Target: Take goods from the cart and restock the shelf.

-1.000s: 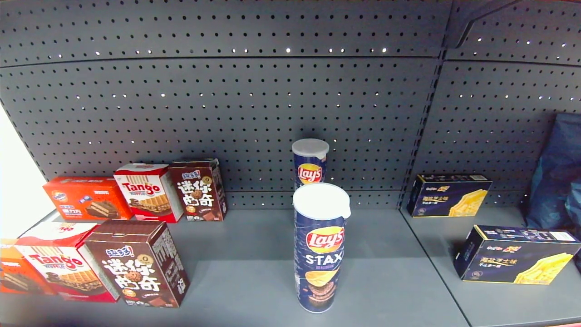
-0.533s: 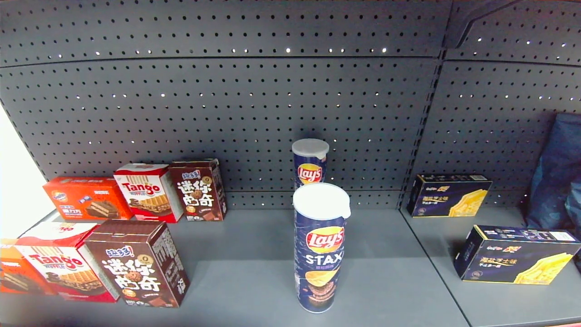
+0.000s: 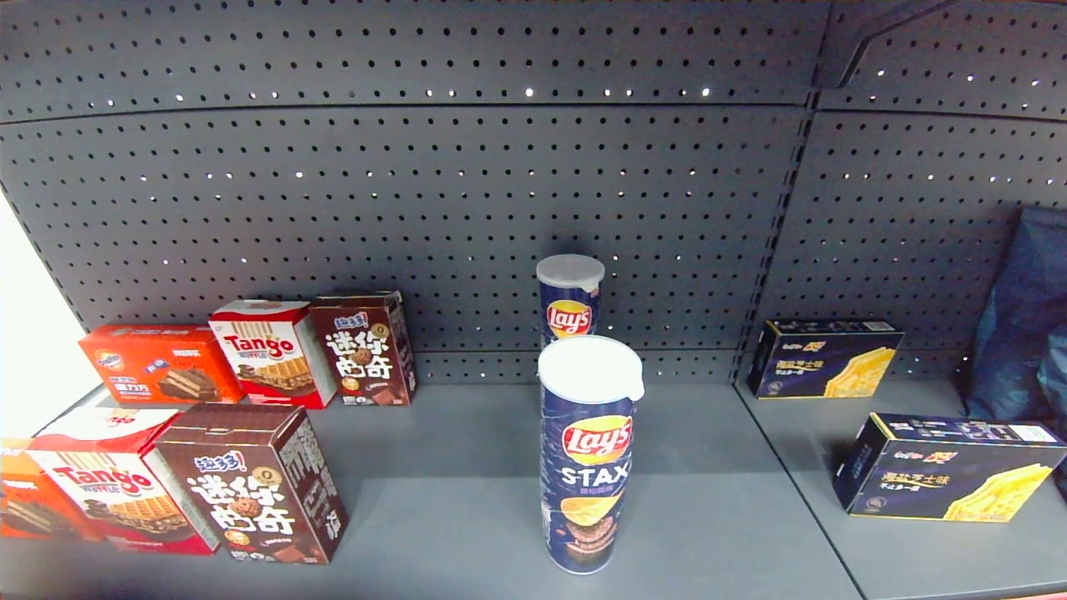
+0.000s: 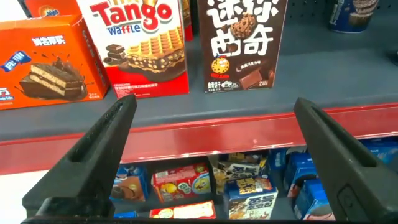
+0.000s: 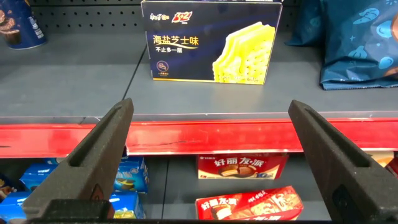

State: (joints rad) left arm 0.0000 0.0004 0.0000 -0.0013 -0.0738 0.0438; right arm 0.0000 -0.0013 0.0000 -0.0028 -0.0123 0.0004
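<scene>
Left gripper (image 4: 214, 102) hangs open and empty before the shelf (image 4: 186, 134) edge, right gripper (image 5: 211, 104) likewise — I judge we're between items; next, I fetch another from the cart.

Lighting: moderate and even, reaching you from above and in front.
Glare: one blown-out white patch (image 3: 23, 333) at the head view's left edge.
Backlight: bright pinpoints through the pegboard (image 3: 417, 208) holes.
Shadows: soft, on the shelf (image 3: 467, 500) beside the brown box (image 3: 250, 492) and the dark box (image 3: 942, 467).
Distortion: pegboard seams bow toward the edges.

Front can (image 3: 590, 467) hides much of rear can (image 3: 570, 302).
</scene>
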